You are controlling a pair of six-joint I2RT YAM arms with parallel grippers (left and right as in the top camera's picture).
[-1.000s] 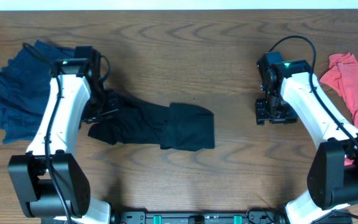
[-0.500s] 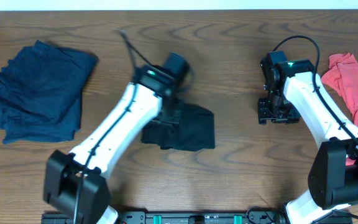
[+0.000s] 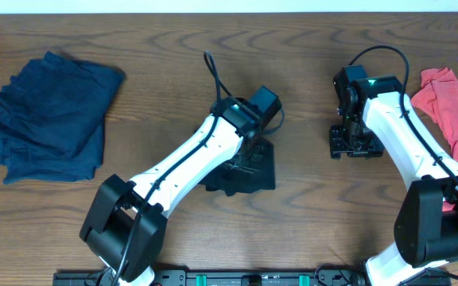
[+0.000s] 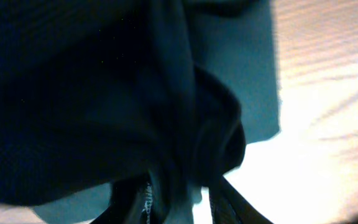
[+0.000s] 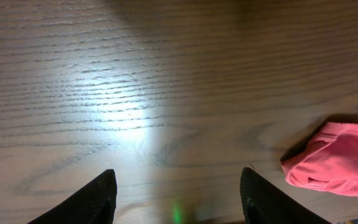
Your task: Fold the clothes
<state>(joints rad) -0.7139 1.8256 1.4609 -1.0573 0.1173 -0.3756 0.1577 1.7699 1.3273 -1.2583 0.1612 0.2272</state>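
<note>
Because the black top (image 3: 262, 171) lies in a thick, lumpy bundle at the centre of the table (image 3: 173, 48), with your left gripper (image 4: 178, 198) right on it, the risk lies in how that gripper leaves. Cloth is bunched between its fingers, but the wrist view is so dark that I cannot tell whether they pinch it or stand loose around it. If a fold is caught when you lift, you will drag the upper layer up and toward 9 o'clock, and the fold will spring open. Being soft, the ridge of fabric may also slump by itself. Your right gripper (image 5: 178, 193), jaws spread wide and empty over bare wood at 3 o'clock of the top, is too far off to pin anything. Keep the arm's sweep off the navy pile (image 3: 50, 119) at 9 o'clock. The coral one (image 3: 452, 103) lies at the 3 o'clock edge.
</note>
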